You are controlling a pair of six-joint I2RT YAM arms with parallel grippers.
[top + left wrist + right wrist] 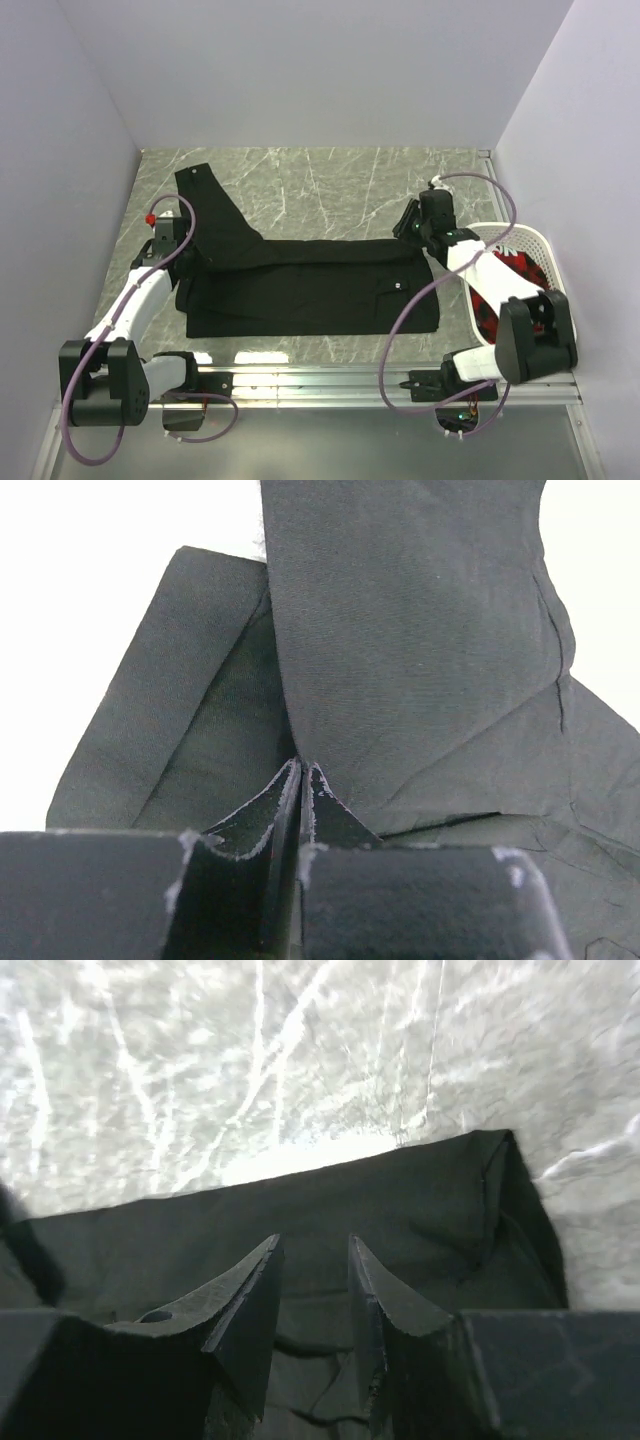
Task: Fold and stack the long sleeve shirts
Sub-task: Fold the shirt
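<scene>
A black long sleeve shirt (310,290) lies flat across the middle of the table, with one sleeve (215,215) running up to the far left. My left gripper (178,245) is at the shirt's left edge. In the left wrist view its jaws (303,767) are shut, and the sleeve's cloth (410,630) meets them at the tips. My right gripper (408,228) is at the shirt's far right corner. In the right wrist view it (312,1252) is open, with nothing between the fingers, just above the black cloth (400,1200).
A white basket (520,240) stands at the right edge and holds red and dark cloth. Grey walls close in the table on the left, the back and the right. A metal rail runs along the near edge. The marble tabletop (330,190) shows beyond the shirt.
</scene>
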